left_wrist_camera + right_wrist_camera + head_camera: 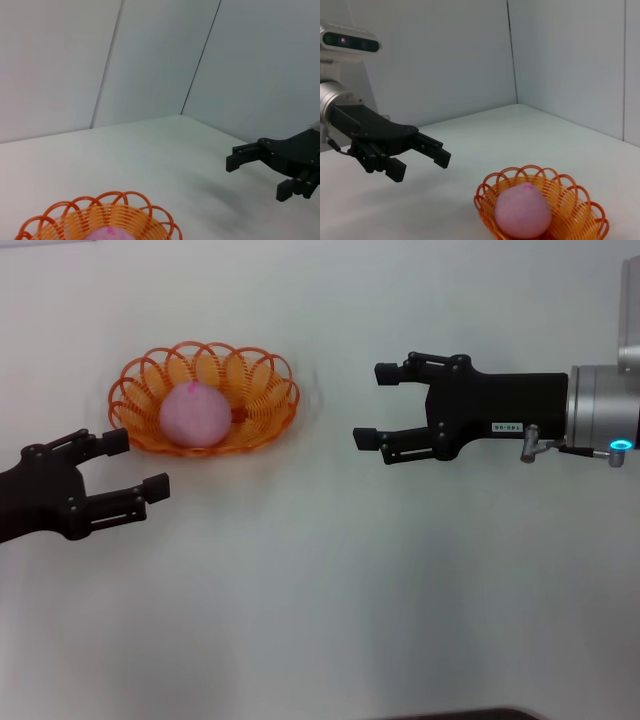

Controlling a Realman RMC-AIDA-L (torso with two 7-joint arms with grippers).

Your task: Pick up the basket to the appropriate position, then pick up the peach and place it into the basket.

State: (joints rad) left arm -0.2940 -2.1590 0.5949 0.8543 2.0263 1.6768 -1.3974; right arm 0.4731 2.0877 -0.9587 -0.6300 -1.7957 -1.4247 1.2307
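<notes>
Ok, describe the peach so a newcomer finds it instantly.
On the white table, find the orange basket near the left gripper. The peach lies inside: a round pale-pink ball, the only thing there.

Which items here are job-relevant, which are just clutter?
Job items:
- basket, on the white table
- peach, already lying inside the basket
- left end effector, open, just beside the basket
- right end effector, open, apart from the basket

Lying about:
- nothing else visible
</notes>
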